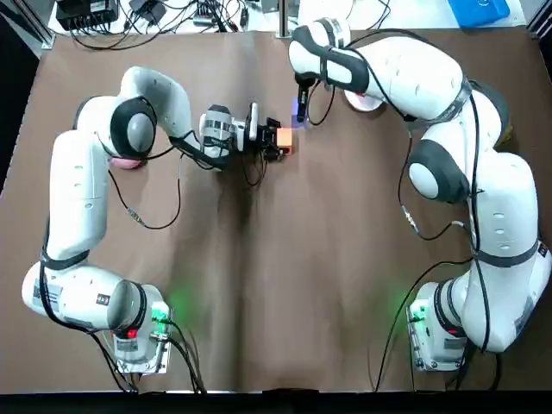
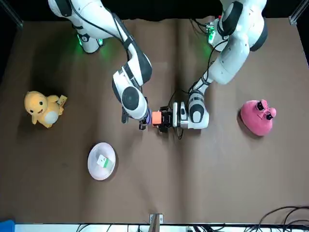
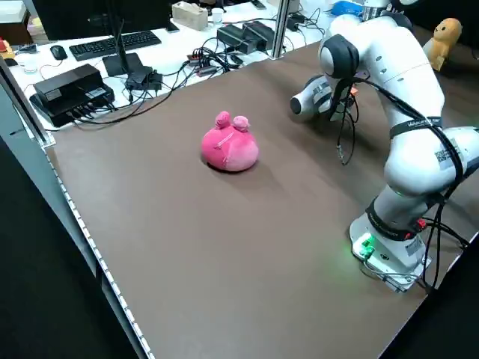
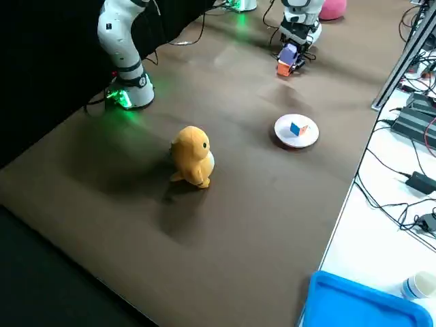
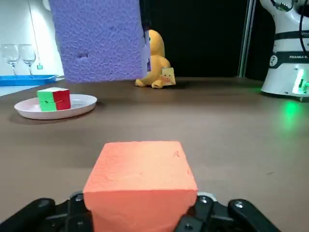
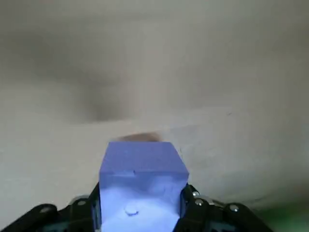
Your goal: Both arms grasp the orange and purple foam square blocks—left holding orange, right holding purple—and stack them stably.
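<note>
– Orange foam block (image 5: 141, 186) sat closest to the lens in the left wrist view, didn't it?
– Yes. The left gripper (image 1: 274, 142) lay almost level, low over the brown surface (image 1: 276, 285), pointing right. Its fingers (image 5: 241, 212) were closed on the orange foam block from both sides.
– Where on the surface was that?
– Around the middle, toward the far half, between the two arms.
– And the purple foam block (image 5: 99, 38)?
– The right gripper (image 1: 300, 102) pointed down from above, with its fingers (image 6: 43, 215) clamped narrow on it. The block hung raised off the surface, a little farther away than the orange one and slightly to its right. From the left wrist camera, bare surface showed between the two blocks, so they were apart, though near.
– Was the orange one resting on the surface?
– I could not tell; it was very low.
– Anything else about?
– A pink plush (image 2: 258, 117) sat on the left side, well apart from the blocks. On the right, toward the far side, a white plate (image 4: 279, 133) carried a small coloured cube (image 4: 297, 128). A yellow duck plush (image 4: 192, 155) stood farther right still.
</note>
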